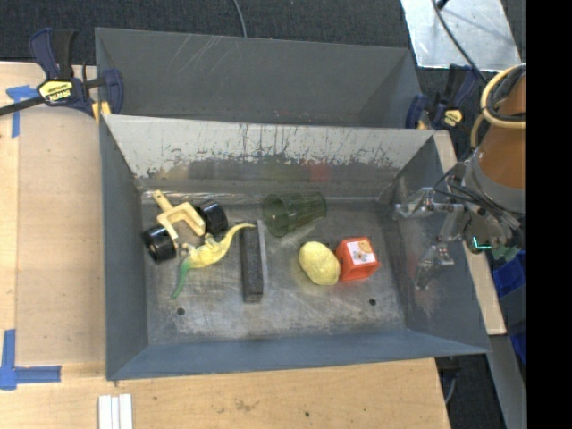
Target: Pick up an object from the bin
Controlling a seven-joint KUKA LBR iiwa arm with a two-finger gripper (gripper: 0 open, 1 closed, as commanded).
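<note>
– Orange box (pixel 357 259): where does it lie, and is it held?

– It rests on the floor of the grey bin (pixel 295 322), right of centre, with a white label on its upper face. Of all the things here it is nearest to the gripper (pixel 433 239), but it lies apart from it and nothing grips it.

– And the gripper itself?

– It hangs over the bin's right sloping wall, to the right of the box. Whether it is spread or closed cannot be told.

– What borders the box?

– A yellow rounded lump (pixel 319 264) touches its left side. Behind the two, near the back wall, a dark green cup (pixel 293 213) lies on its side.

– Farther left?

– A dark grey bar (pixel 252 262) lies flat, running front to back. Just beside it is a yellow-green toy (pixel 210 253) with a thin tail. Two black cylinders (pixel 161 244) joined by a tan piece (pixel 179 214) sit at the far left of the floor, well apart from the gripper.
</note>
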